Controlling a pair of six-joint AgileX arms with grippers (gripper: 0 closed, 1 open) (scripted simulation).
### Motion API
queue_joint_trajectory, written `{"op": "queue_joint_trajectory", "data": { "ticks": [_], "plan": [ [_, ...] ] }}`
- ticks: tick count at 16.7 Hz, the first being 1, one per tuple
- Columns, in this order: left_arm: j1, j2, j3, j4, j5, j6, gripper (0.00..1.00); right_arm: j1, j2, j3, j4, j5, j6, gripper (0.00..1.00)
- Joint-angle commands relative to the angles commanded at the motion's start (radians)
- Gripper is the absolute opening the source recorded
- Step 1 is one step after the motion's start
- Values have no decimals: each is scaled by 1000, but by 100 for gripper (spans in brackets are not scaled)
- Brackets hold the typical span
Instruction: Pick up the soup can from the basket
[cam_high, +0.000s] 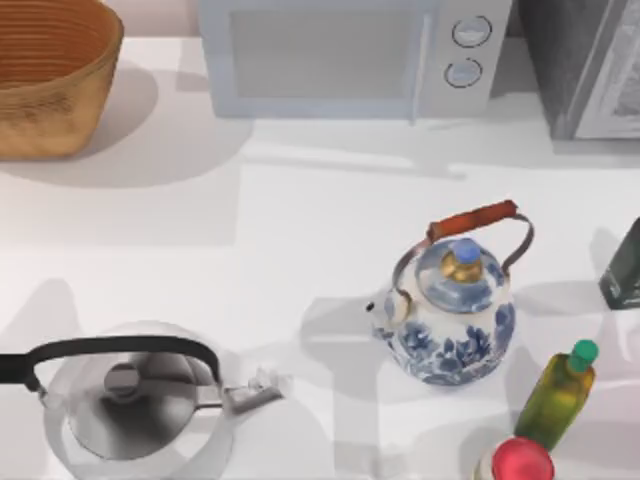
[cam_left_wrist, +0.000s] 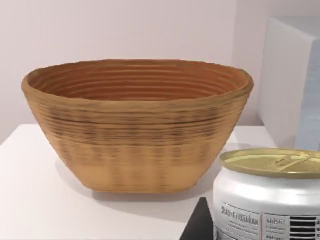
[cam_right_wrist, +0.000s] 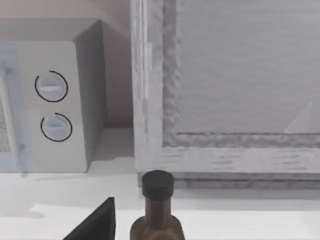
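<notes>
Soup can (cam_left_wrist: 267, 197) is close before the left gripper (cam_left_wrist: 200, 226), outside the basket (cam_left_wrist: 135, 135), which stands at the top view's upper left. Grip state: cannot tell. Likely rigid, slick, fairly heavy; best pinched mid-wall.

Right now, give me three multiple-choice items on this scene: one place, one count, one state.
1. In the top view, the basket sits:
A. at the far left, left of the microwave
B. between the kettles
C. at the right edge

2. Kettles on the table:
A. one
B. two
C. three

3. In the left wrist view, the soup can is:
A. lying inside the basket
B. upright, outside the basket
C. tipped on its side

Answers:
1 A, it sits at the top view's upper left, beside the microwave.
2 B, a blue-and-white kettle and a silver kettle.
3 B, its gold top faces up, in front of the basket's outer wall.
</notes>
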Motion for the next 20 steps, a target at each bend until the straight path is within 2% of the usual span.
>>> {"op": "queue_joint_trajectory", "data": {
  "ticks": [6,9,13,20],
  "plan": [
    [4,13,6,1,7,1,0,0,0,0,0,0,0,100],
    [12,100,67,41,84,-8,0,0,0,0,0,0,0,100],
    [-2,351,239,181,297,-18,0,0,0,0,0,0,0,100],
    [-79,1117,663,580,798,-6,0,0,0,0,0,0,0,100]
  ]
}}
